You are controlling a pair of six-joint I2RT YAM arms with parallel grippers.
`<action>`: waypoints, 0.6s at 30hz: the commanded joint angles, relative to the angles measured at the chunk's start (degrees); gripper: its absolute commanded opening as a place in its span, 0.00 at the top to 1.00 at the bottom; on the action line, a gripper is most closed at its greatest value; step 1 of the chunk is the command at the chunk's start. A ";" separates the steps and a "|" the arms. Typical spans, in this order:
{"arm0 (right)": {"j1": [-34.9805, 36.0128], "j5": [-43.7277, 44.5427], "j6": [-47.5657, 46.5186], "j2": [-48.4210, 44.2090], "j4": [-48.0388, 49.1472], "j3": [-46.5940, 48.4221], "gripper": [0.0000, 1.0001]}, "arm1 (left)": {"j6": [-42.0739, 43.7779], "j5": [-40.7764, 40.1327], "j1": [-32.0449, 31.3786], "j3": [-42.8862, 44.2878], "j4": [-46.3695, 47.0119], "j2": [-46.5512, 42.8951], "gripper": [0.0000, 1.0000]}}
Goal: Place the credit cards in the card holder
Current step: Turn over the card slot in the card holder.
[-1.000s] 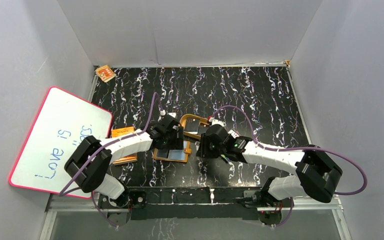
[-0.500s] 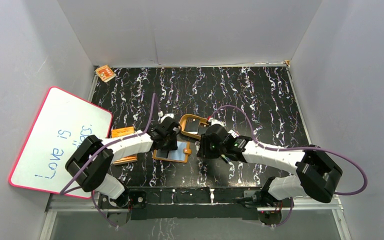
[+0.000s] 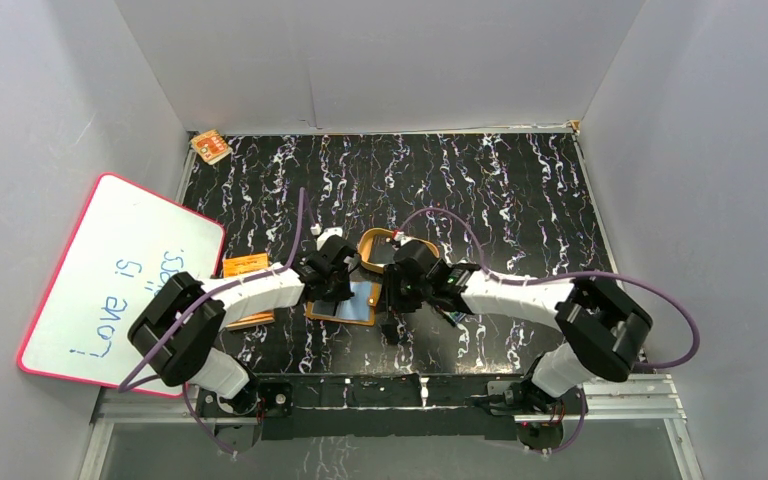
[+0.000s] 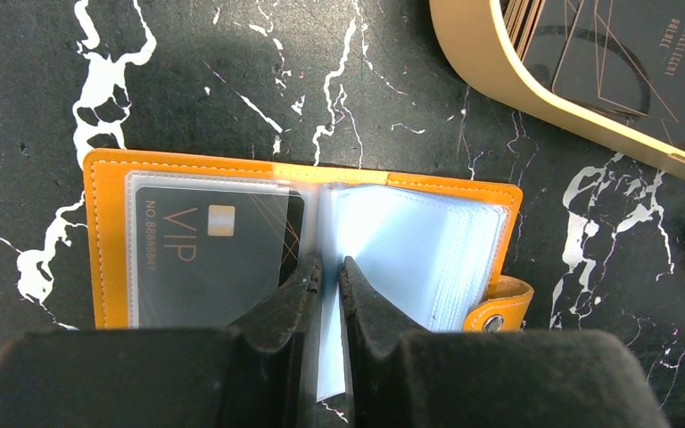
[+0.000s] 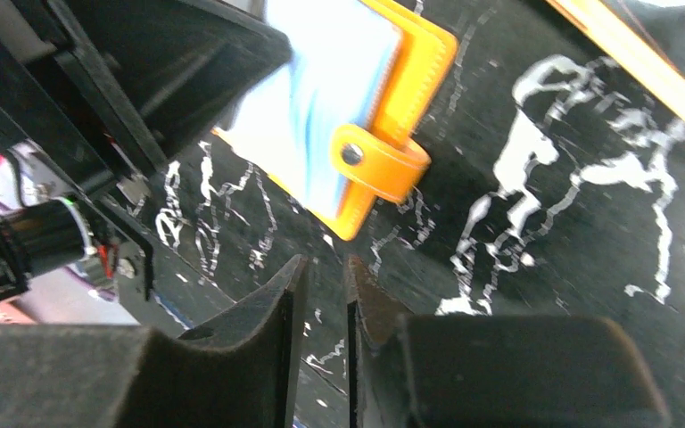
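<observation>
Leather, orange and stitched along the edge, makes up the palm-sized folding card holder (image 4: 321, 214). It lies spread open on the black, white-veined marble tabletop (image 4: 232, 71), directly under the left claw (image 4: 325, 266). That claw's black fingers stand a mere slit apart over the centre fold and appear to nip one pale-blue leaf (it rises between them, past the holder's near edge). Opened out, the card holder has its long axis running across the left wrist view, with the fold pointing toward the claw and the rounded snap tab (image 4: 499, 308) at the near right corner. Under the clear, glossy plastic of the left pocket we see a black credit card (image 4: 205, 259) lettered VIP. More dark cards (image 4: 642, 62) lie in the smooth tan oval tray (image 4: 499, 62) just beyond. The right claw (image 5: 323, 266) hangs over bare tabletop just short of the tab corner, its fingers barely apart and nothing between them.
</observation>
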 commanded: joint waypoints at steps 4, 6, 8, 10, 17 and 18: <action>0.38 -4.57 5.47 5.61 9.46 5.57 0.74 | -1.57 1.26 -0.04 -4.18 -4.55 2.87 1.00; 0.40 -3.32 6.49 6.72 9.80 6.03 0.76 | -1.71 1.39 -0.05 -4.32 -4.38 2.55 1.00; 0.21 -2.04 7.05 7.42 10.42 6.02 0.81 | -1.83 1.46 -0.08 -4.35 -4.35 2.36 1.00; 0.03 -1.52 7.50 8.35 10.14 6.42 0.84 | -1.90 1.59 -0.05 -4.44 -4.26 2.31 1.00; -0.86 -1.49 8.23 10.98 9.49 7.45 0.88 | -2.09 1.82 -0.07 -4.62 -4.08 2.31 1.00; -0.94 -1.70 8.23 11.35 9.49 7.66 0.88 | -2.12 1.86 -0.06 -4.62 -4.05 2.31 1.00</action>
